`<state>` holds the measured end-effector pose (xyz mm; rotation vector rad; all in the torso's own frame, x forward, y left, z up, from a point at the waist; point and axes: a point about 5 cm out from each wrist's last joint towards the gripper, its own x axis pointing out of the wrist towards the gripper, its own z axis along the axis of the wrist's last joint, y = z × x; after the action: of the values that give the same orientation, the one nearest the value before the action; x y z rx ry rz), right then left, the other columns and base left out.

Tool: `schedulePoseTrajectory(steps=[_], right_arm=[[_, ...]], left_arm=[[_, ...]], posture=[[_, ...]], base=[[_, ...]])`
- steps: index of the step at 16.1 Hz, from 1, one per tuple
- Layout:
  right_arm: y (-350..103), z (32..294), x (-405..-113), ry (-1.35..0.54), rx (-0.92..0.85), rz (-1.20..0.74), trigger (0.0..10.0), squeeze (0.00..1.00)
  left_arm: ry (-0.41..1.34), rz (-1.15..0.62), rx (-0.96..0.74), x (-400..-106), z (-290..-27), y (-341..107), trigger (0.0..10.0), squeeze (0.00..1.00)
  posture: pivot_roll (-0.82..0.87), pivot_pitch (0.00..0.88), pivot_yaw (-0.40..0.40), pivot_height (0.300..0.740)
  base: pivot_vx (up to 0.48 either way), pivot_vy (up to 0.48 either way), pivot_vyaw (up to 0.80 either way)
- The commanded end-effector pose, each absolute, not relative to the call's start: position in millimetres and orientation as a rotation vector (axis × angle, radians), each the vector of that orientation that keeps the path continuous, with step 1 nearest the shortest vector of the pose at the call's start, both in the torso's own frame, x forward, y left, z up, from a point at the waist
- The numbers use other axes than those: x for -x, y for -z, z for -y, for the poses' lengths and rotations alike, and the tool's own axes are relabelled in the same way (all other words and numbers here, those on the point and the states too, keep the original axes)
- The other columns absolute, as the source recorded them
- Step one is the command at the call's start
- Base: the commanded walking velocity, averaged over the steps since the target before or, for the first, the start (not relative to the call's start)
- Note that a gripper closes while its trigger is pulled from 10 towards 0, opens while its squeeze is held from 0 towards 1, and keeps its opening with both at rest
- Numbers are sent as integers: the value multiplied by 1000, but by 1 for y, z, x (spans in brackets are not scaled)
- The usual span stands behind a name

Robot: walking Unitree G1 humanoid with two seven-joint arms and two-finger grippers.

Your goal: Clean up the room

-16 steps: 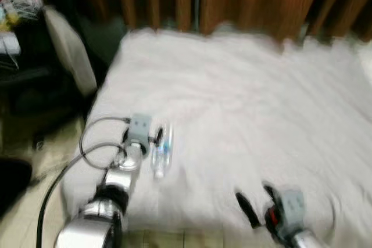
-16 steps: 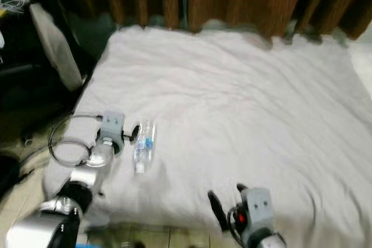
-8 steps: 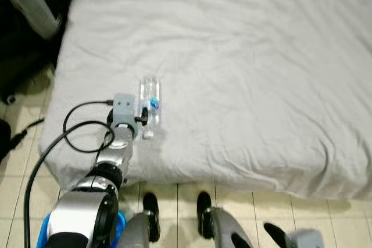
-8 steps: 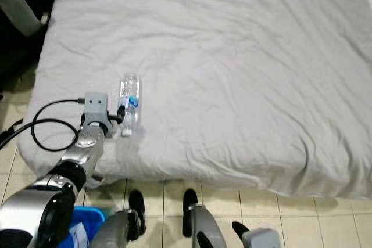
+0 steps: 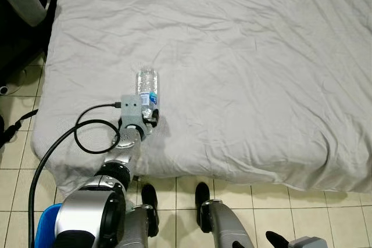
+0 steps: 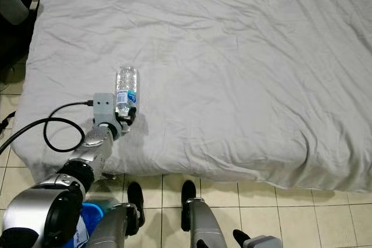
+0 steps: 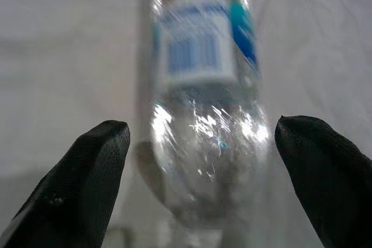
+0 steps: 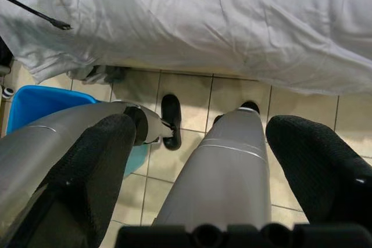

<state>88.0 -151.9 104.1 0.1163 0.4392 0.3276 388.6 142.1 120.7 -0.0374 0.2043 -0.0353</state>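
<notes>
A clear plastic water bottle [image 5: 147, 88] with a blue and white label lies on the white bed [image 5: 261, 56], near its front left corner, cap end toward me. My left gripper [image 5: 149, 119] reaches over the bed edge to that cap end. In the left wrist view it [image 7: 203, 135] stands open, with one black finger [image 7: 99, 166] on each side of the bottle [image 7: 203, 79] and a gap to each. My right gripper [image 8: 200, 129] hangs open low above my own legs and the tiled floor.
The bed's front edge runs just ahead of my feet [image 5: 202, 193]. A blue bin [image 8: 40, 105] stands on the tiles by my left leg. A black cable [image 5: 87, 137] loops off my left arm over the bed corner. Dark furniture [image 5: 23, 4] stands at the far left.
The camera has tipped down toward the bed's front edge and the floor. My left gripper has come down to the bottle's cap end. My right gripper has drawn back from over the bed to beside my legs.
</notes>
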Motion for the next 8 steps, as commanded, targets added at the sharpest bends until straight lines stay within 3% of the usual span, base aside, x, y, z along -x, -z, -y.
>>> schedulePoseTrajectory(steps=[1,8], right_arm=[[-101,150,-79,-321,-130,-493,10000,0],[-101,148,-79,-319,-134,-505,10000,0]], left_arm=[[83,-283,45,-381,-134,-104,10000,0],[65,-353,-45,-377,-137,-93,10000,0]], posture=[[-363,649,-53,740],[-365,649,-47,740]], base=[[0,0,0],[0,0,0]])
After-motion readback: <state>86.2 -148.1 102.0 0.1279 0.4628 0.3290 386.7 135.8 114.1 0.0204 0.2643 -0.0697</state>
